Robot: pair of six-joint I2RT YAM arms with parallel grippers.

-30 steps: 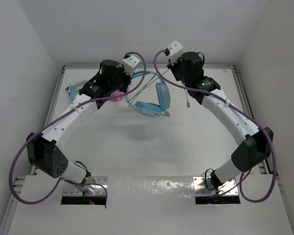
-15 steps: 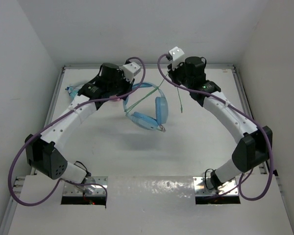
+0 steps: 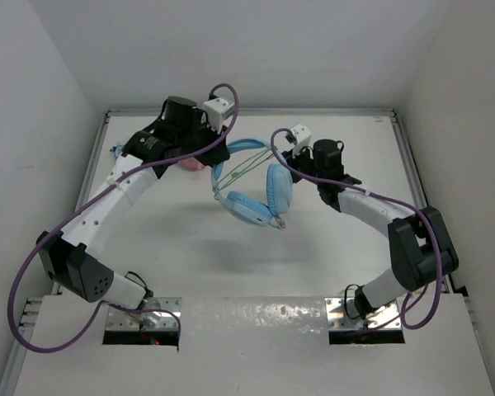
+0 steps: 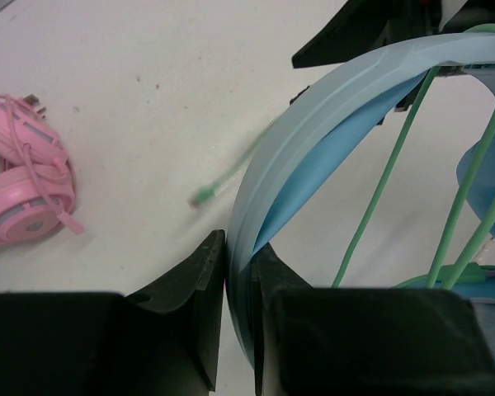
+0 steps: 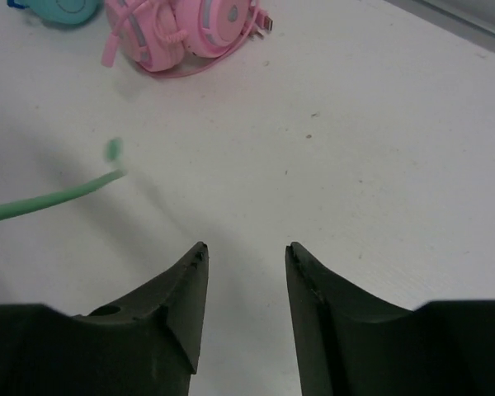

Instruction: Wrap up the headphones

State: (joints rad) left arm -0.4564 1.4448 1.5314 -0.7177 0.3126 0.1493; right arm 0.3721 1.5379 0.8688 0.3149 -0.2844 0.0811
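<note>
Two grippers working: I'm clamping the left gripper point(image 4: 238, 247) on the headphones' point(image 3: 278, 183) stiff headband point(image 4: 313, 107), holding them above the table point(image 3: 190, 247); the right gripper point(image 5: 246, 247) is hanging open, empty. The limp cable point(image 4: 379, 190) (slippery, I'd guess) needs pinching near its end.

Headband of headphones point(image 4: 313, 124): smooth pale-blue plastic, satin sheen; underside darker blue, matt. cable point(image 4: 379, 190): thin, smooth, rubbery green. desk point(image 5: 379, 124): matt white, faintly speckled. On desk, pink headphones point(image 5: 173, 33): glossy plastic. right gripper point(image 5: 246, 257): matt black plastic.

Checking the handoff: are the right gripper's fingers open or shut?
Open: the right gripper shows table between its fingers; the green cable lies outside.
</note>
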